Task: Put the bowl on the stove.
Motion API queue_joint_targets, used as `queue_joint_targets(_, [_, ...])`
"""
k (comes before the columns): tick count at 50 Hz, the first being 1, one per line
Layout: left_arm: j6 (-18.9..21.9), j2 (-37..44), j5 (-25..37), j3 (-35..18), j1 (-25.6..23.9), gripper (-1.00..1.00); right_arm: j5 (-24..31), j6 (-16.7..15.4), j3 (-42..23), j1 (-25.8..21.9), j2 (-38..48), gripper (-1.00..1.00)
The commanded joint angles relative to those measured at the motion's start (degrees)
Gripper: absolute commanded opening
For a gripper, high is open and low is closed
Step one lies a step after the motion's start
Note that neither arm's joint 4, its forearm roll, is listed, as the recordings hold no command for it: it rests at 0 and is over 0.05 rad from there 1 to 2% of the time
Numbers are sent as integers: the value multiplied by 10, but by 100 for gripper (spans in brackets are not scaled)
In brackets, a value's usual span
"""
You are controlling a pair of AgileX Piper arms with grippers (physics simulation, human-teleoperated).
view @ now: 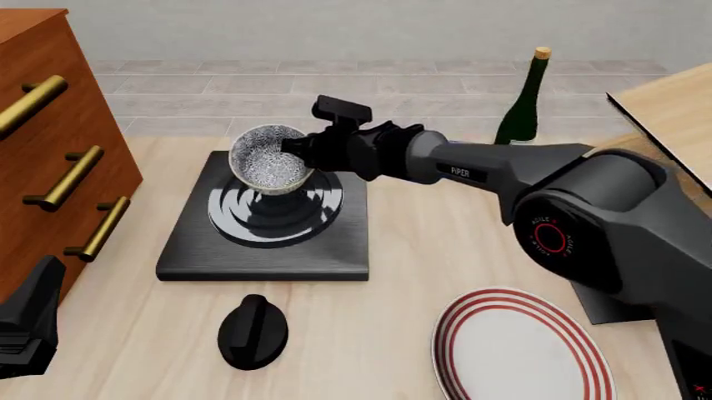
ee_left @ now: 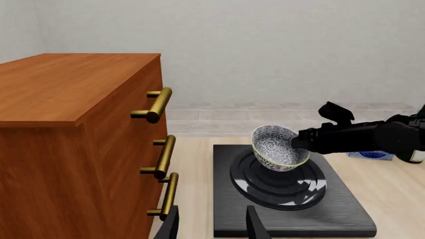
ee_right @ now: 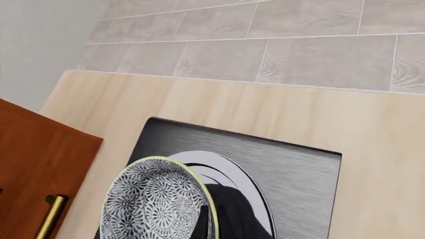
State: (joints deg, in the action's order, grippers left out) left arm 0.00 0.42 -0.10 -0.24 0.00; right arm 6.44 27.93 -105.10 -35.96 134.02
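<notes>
Nearest, left claw (view: 28,321) idle, state unclear. Right claw (view: 298,148) clenched on bowl (view: 268,160) rim, tilted just above stove (view: 267,218) burner, centred for lowering.

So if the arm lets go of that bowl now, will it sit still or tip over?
Probably it rocks a little. The bowl is tilted, pinched at its rim by the right gripper, low over the stove burner rings. It looks rigid, like glazed ceramic, so it shouldn't flex but could chip. Deep and round, it would likely settle upright rather than roll off.
</notes>
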Motion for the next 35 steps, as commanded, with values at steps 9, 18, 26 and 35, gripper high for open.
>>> queue_joint_targets(9, [0, 0, 0, 0, 0, 100, 0, -1, 13, -4, 0, 100])
queue_joint_targets(18, [0, 0, 0, 0, 0, 100, -1, -1, 18, -6, -7, 100])
queue_joint_targets(26, [0, 0, 0, 0, 0, 100, 6, -3, 15, -5, -17, 100])
queue_joint_targets(35, [0, 0, 0, 0, 0, 100, 18, -13, 14, -2, -41, 100])
